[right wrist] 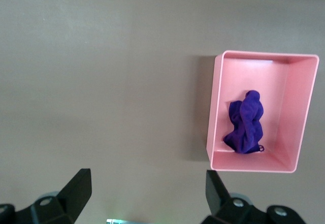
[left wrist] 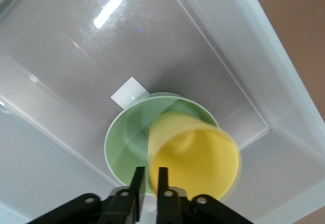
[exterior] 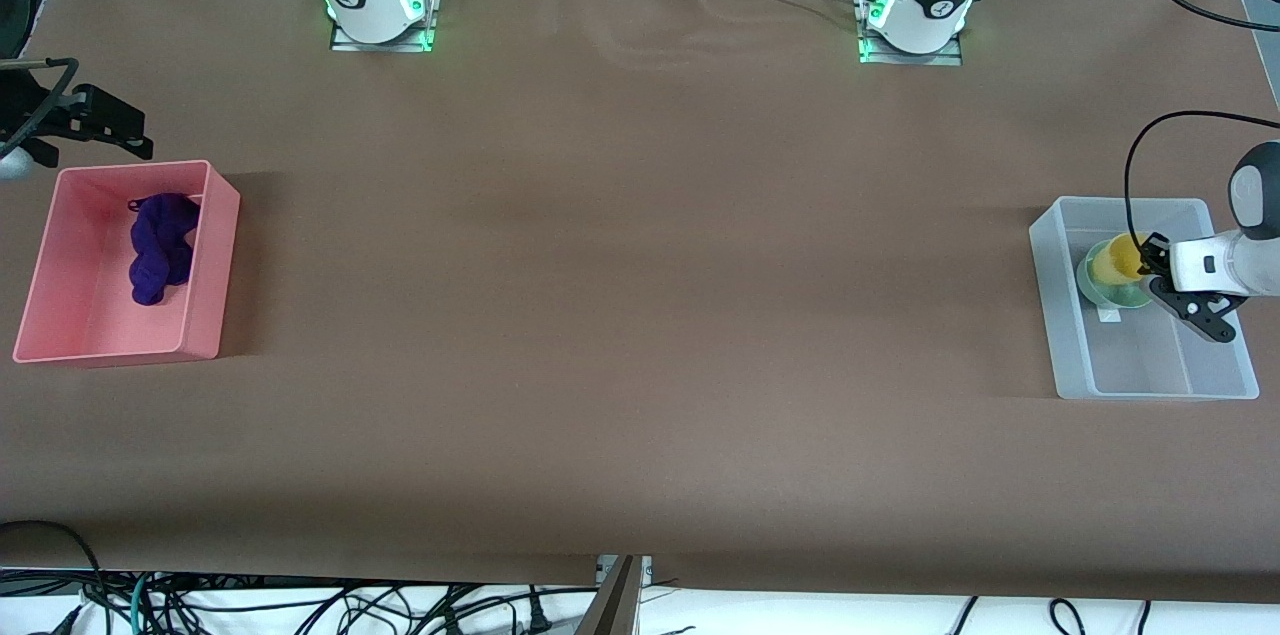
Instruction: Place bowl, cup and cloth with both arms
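The yellow cup (exterior: 1115,260) leans tilted inside the sage-green bowl (exterior: 1092,283), which sits in the clear bin (exterior: 1050,315) at the left arm's end of the table. My left gripper (exterior: 1150,265) reaches into that bin at the cup's rim. In the left wrist view the cup (left wrist: 195,158) looks blurred over the bowl (left wrist: 127,137), and the left gripper (left wrist: 147,181) is open by a narrow gap with the cup's wall loose between the fingertips. The purple cloth (exterior: 160,250) lies bunched in the pink bin (exterior: 70,315). My right gripper (right wrist: 147,191) hangs wide open, holding nothing.
A white label (left wrist: 129,93) lies on the clear bin's floor (left wrist: 76,46) beside the bowl. The right wrist view shows the cloth (right wrist: 246,122) in the pink bin (right wrist: 299,107) with bare brown table around it. The right gripper (exterior: 90,120) waits over the table beside the pink bin.
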